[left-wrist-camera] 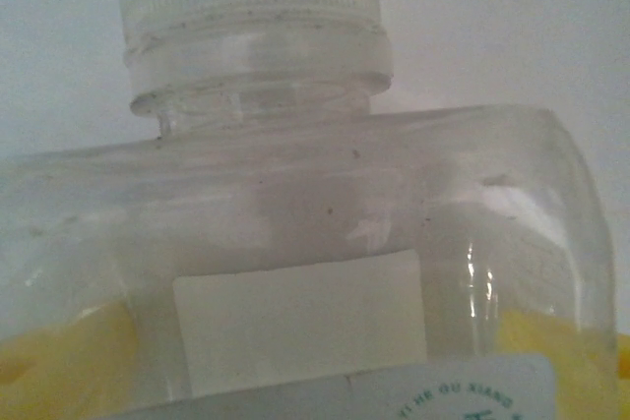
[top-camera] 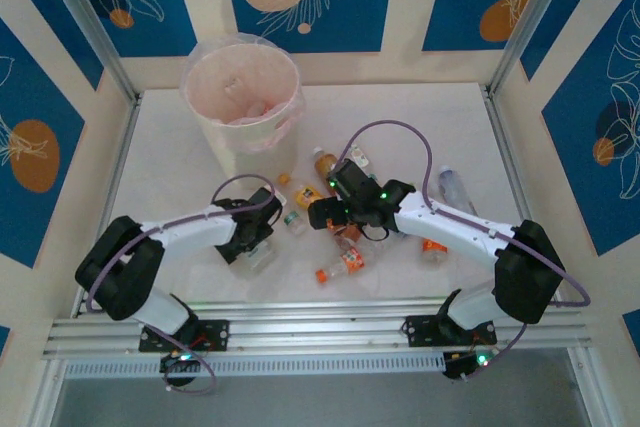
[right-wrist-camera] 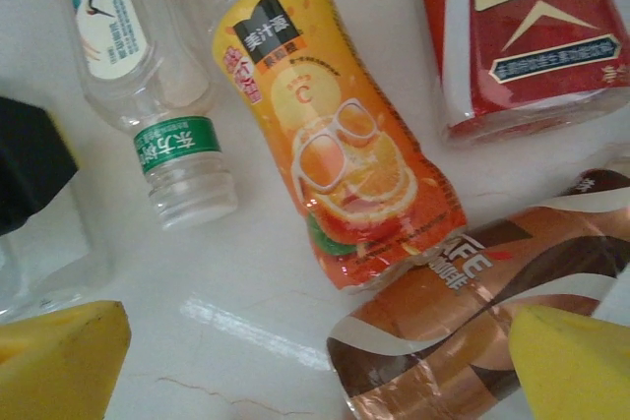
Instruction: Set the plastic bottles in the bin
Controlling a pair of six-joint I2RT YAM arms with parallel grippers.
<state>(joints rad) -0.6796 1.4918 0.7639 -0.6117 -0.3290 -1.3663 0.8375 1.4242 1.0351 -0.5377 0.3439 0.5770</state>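
Observation:
A clear bottle (left-wrist-camera: 325, 194) with a white cap lies between the fingers of my left gripper (left-wrist-camera: 315, 366). The yellow fingertips (left-wrist-camera: 59, 351) show through its sides, and I cannot tell whether they press on it. From above, this gripper (top-camera: 256, 244) sits low over that bottle (top-camera: 264, 257). My right gripper (right-wrist-camera: 315, 371) is open above the table. Under it lie an orange juice bottle (right-wrist-camera: 335, 145), a brown-labelled bottle (right-wrist-camera: 492, 322), a green-labelled clear bottle (right-wrist-camera: 162, 105) and a red-labelled one (right-wrist-camera: 522, 36). The bin (top-camera: 243, 92) stands at the back left.
More bottles lie scattered mid-table: an orange one (top-camera: 340, 265) near the front, a clear one (top-camera: 455, 187) at the right, others (top-camera: 322, 160) nearer the bin. Metal frame posts and walls close in the table on three sides.

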